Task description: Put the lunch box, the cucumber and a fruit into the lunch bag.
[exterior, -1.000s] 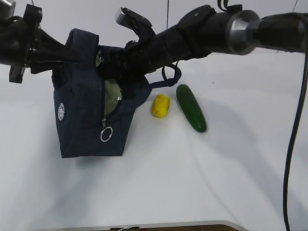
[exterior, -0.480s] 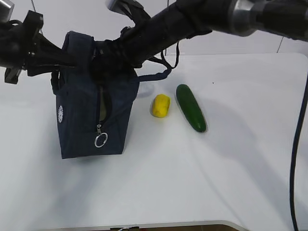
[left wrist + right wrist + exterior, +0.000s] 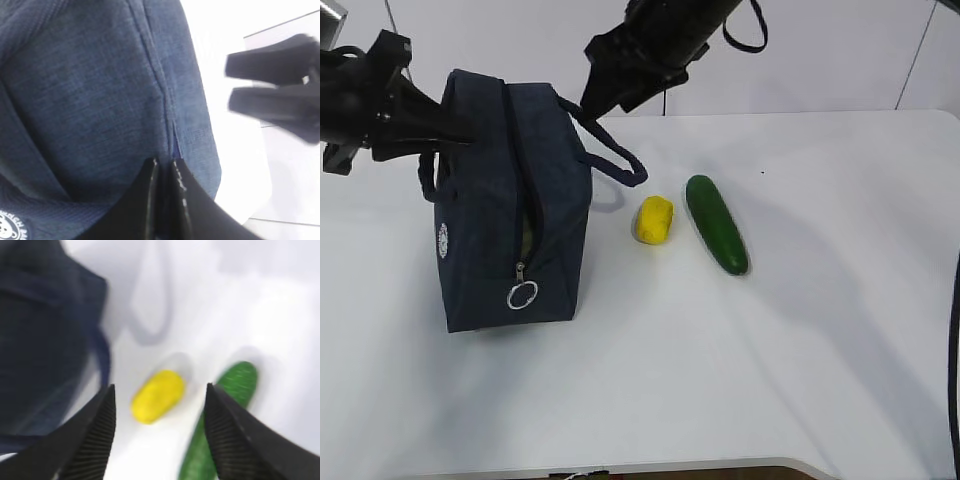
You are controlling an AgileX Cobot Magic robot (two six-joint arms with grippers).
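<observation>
Navy fabric is making up the lunch bag (image 3: 510, 205), which is standing upright on the left part of the white table (image 3: 800, 360), its zipper slit gaping a little above the silver ring pull (image 3: 522, 296). Something pale is showing through the slit; whether that is the lunch box I cannot tell. The yellow fruit (image 3: 654, 219) and the cucumber (image 3: 717, 223) are lying side by side just right of the bag, apart from each other and from it.

The left gripper (image 3: 165, 172) is pinching the bag's fabric at its upper edge, fingers pressed together on the cloth. The right gripper (image 3: 159, 410) is hanging above the fruit with its fingers spread and nothing between them.

Risks, as I judge them: the narrow slit is leaving little room, so the fruit could be catching on the zipper edge and dropping. The round fruit could also be rolling away under an off-centre pinch.

A small round white emblem (image 3: 446, 240) is sitting on the bag's end panel; its writing is too small to read.
</observation>
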